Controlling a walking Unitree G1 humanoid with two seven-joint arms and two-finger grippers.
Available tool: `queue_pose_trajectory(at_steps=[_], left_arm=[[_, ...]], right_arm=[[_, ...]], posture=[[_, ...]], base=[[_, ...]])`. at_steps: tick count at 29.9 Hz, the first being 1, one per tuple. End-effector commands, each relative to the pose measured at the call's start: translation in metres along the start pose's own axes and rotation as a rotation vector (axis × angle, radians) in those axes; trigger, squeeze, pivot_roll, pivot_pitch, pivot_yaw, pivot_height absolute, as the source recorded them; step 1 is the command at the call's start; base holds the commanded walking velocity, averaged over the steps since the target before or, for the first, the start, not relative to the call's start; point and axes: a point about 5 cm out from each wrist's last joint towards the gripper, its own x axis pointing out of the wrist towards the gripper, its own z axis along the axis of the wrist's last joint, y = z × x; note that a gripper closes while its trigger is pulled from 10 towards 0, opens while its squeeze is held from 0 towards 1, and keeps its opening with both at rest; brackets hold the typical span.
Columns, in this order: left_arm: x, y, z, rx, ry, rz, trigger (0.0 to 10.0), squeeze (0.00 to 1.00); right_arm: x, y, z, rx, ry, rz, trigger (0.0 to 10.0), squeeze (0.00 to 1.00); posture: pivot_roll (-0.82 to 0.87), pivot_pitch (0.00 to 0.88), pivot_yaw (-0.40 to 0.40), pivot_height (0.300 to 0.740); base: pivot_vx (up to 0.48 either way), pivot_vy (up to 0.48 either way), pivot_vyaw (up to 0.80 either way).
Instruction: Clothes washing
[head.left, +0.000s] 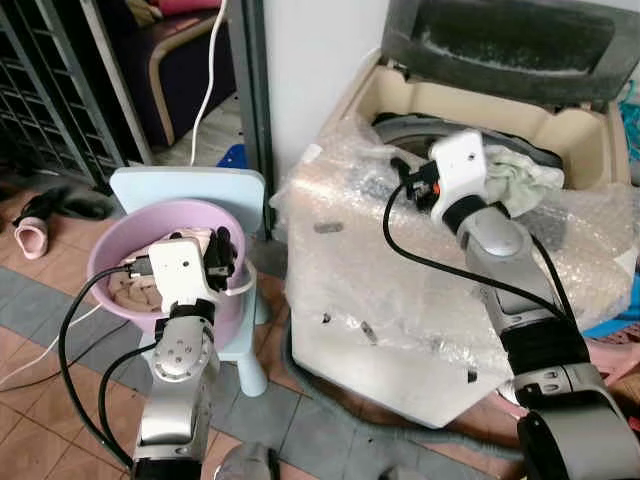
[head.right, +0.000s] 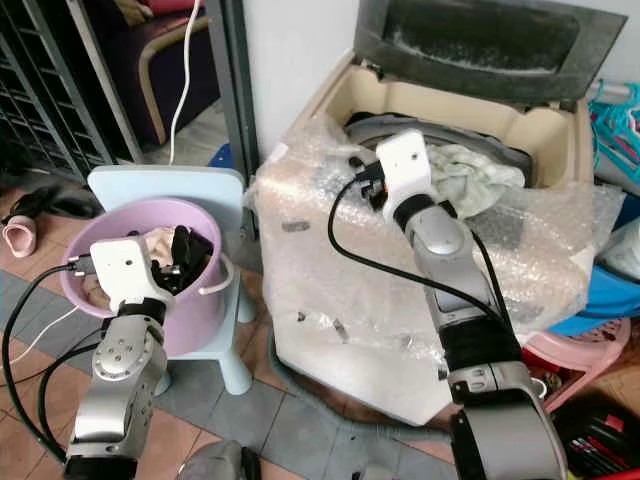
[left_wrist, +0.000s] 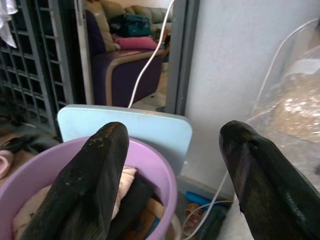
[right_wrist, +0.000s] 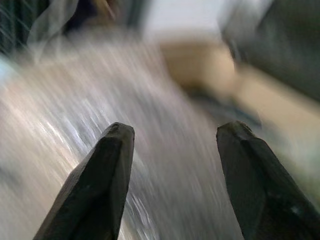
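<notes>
Over the washer (head.left: 560, 130), right gripper (right_wrist: 172, 145) is spread wide with nothing held, its wrist view smeared; left gripper (left_wrist: 172, 145), parted, sits above the tub (head.left: 120, 235), clothes (left_wrist: 127, 185) half hidden.

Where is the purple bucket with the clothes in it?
The purple bucket sits on a small light blue stool on the robot's left, beside the washing machine wrapped in bubble wrap. The left claw hovers at its rim.
</notes>
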Motion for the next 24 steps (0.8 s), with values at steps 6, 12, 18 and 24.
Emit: queue_pose_trajectory(at_steps=[6,12,18,24], left_arm=[[-0.001,-0.001,0.001,-0.004,-0.008,-0.004,10.0,0.0],[-0.001,-0.002,0.001,-0.001,-0.005,-0.005,10.0,0.0],[0.0,-0.002,0.0,-0.012,0.001,-0.001,10.0,0.0],[0.002,-0.002,0.002,-0.023,-0.004,-0.003,10.0,0.0]], right_arm=[[-0.008,-0.045,-0.015,0.079,0.129,-0.3,10.0,1.0],[-0.003,-0.053,-0.011,0.15,0.116,-0.359,10.0,0.94],[0.003,-0.034,0.026,0.195,-0.121,-0.234,10.0,0.61],[-0.004,-0.009,0.052,0.052,-0.306,-0.155,10.0,0.0]], posture=[[0.03,0.0,-0.007,0.74],[0.03,0.0,-0.007,0.74],[0.03,0.0,0.002,0.74],[0.02,0.0,0.016,0.74]], base=[[0.0,0.0,0.0],[0.0,0.0,0.0],[0.0,0.0,0.0],[0.0,0.217,0.0]])
